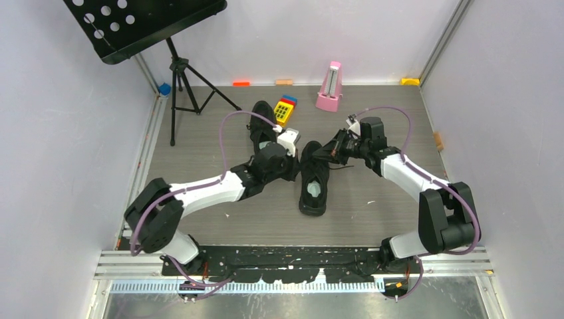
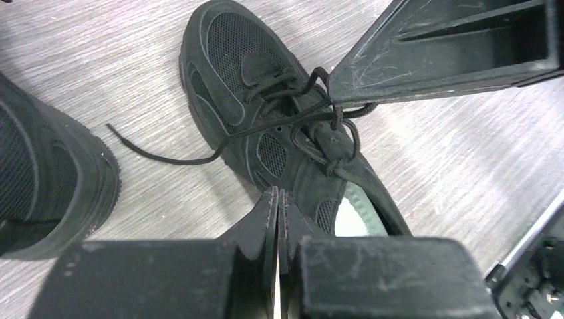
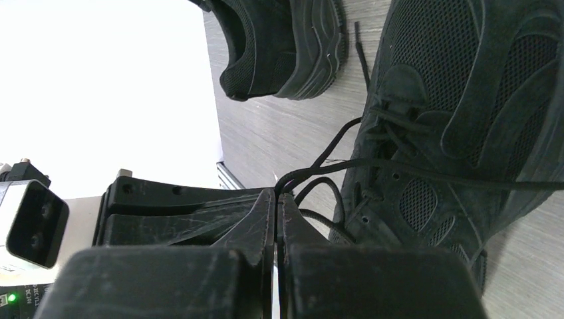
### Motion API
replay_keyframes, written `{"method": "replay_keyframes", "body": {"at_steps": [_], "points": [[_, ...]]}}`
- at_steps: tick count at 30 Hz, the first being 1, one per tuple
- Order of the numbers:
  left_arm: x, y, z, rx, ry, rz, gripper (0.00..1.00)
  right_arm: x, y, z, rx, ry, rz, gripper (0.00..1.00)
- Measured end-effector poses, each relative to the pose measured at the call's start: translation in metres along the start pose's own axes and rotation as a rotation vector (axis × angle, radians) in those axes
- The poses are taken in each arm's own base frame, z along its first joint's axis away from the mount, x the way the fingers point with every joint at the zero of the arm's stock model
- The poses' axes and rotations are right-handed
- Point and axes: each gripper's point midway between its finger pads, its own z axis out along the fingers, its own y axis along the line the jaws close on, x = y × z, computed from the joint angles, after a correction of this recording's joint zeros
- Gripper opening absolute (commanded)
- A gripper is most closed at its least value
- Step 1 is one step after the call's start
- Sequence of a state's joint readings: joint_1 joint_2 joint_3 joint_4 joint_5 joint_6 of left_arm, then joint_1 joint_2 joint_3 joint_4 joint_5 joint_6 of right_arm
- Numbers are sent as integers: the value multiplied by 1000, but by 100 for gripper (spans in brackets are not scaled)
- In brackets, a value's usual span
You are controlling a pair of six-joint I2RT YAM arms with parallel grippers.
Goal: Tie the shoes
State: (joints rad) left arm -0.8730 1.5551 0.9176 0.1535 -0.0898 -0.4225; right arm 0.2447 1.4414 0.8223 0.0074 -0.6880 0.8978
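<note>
Two black sneakers lie on the grey floor. The nearer shoe (image 1: 314, 189) points away from me; the other shoe (image 1: 263, 123) lies behind my left arm. My right gripper (image 1: 330, 151) is shut on a loop of black lace (image 3: 319, 173) at the nearer shoe's tongue, and the loop leaves its tip (image 3: 277, 193). In the left wrist view its fingers (image 2: 432, 60) hold that lace above the shoe (image 2: 246, 73). My left gripper (image 2: 277, 194) is shut with its tip in the air just left of the shoe, beside the pale insole (image 2: 352, 212). I see no lace in it. One lace end (image 2: 166, 156) trails on the floor.
A black music stand (image 1: 179, 86) stands at the back left. A pink metronome (image 1: 329, 86) and a coloured toy block (image 1: 286, 109) sit near the back wall. Walls close in on both sides. The second shoe (image 2: 40, 186) lies close to the left of my left gripper.
</note>
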Motion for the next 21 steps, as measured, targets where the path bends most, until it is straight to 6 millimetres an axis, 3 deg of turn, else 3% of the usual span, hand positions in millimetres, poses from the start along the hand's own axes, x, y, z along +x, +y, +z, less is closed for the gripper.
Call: {"method": "replay_keyframes", "body": {"at_steps": [4, 7, 12, 21], "points": [[-6, -7, -21, 44, -41, -29, 1, 6, 8, -6, -4, 5, 12, 0], [2, -11, -27, 70, -45, -41, 2, 15, 13, -12, -10, 3, 29, 0], [23, -19, -27, 113, -28, -32, 2, 35, 18, -20, -14, 5, 65, 0], [13, -36, -15, 182, -126, -25, 5, 53, 2, -16, 51, 1, 204, 0]]}}
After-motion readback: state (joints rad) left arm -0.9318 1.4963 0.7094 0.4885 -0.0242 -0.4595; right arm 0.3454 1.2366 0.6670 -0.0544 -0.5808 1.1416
